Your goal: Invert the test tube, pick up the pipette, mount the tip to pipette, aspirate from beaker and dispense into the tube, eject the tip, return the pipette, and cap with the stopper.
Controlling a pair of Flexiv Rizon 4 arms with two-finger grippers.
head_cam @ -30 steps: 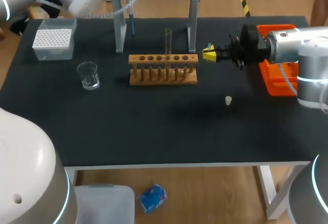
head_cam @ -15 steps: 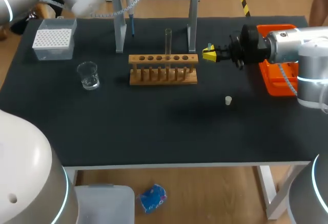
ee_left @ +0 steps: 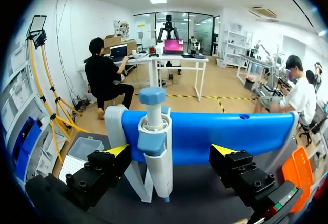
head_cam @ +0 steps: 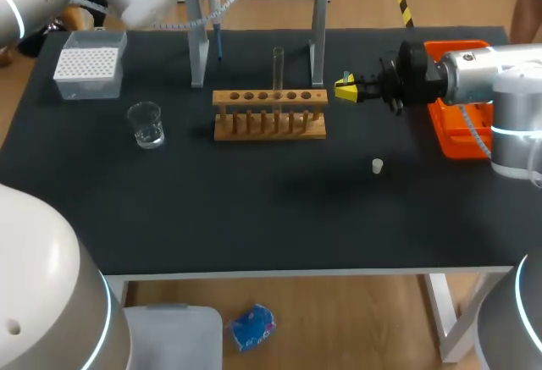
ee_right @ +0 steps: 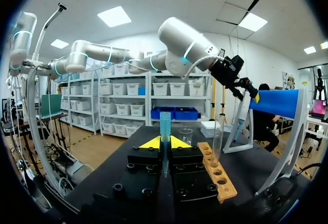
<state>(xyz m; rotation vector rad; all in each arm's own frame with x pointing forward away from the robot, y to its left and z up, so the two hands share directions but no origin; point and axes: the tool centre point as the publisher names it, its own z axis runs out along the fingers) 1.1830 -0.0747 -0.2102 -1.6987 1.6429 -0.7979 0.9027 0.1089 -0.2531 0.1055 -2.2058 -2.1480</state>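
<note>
Left gripper [ee_left: 170,152] spread, pipette [ee_left: 154,142] between its fingers [ee_left: 102,171], apparently untouched; right gripper [ee_right: 163,143] clenched on a blue tip [ee_right: 164,124].

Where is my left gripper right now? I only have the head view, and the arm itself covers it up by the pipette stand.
Observer: The left wrist view shows the left gripper open and facing the pipette, which hangs on the blue stand.
Operator: Is the pipette gripped yet?
Observer: No. It lines up with the gap, nearer one finger, and neither finger touches it.
Operator: And is the right gripper empty?
Observer: No. The right wrist view shows the right gripper shut on a thin blue tube that stands upright between its fingers.
</note>
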